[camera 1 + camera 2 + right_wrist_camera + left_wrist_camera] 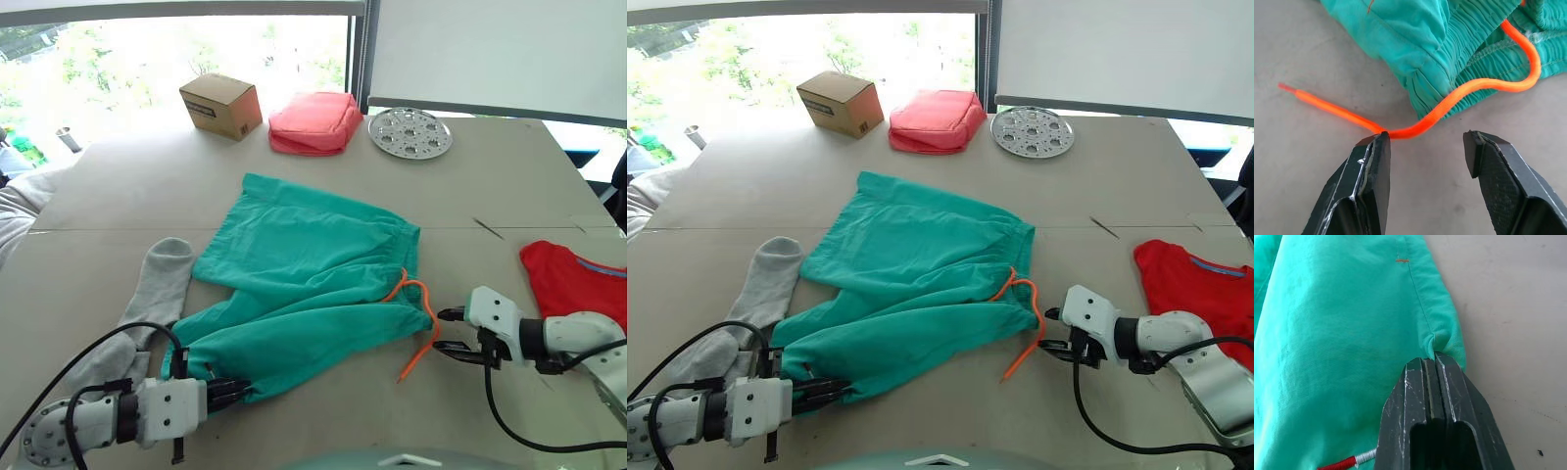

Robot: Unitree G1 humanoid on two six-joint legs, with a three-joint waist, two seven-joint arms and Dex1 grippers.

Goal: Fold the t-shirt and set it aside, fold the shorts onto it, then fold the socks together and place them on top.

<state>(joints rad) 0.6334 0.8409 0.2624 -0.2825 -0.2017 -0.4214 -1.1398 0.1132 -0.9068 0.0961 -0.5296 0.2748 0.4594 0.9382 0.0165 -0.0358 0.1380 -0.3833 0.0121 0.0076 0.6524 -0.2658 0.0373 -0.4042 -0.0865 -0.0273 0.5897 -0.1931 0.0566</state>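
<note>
Two head cameras look forward and down over the worktop (294, 176) from above. Each wrist camera sits very close, facing the teal shorts (313, 284), which all views share.

I see soft matt teal cloth in the shorts (313, 284), a smooth woven orange drawstring (1469, 88), knitted grey socks (157, 289), and a matt, faintly speckled surface (294, 186); my right claw (1425, 147) has scuffed black fingers.

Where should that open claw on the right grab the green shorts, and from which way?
Probably the gathered waistband corner of the shorts, just beyond the orange drawstring. The right gripper is open and low beside that edge, so coming in level from the robot's right, it could pinch the thick ribbed band. The left gripper is shut on the hem corner at the other end.
</note>
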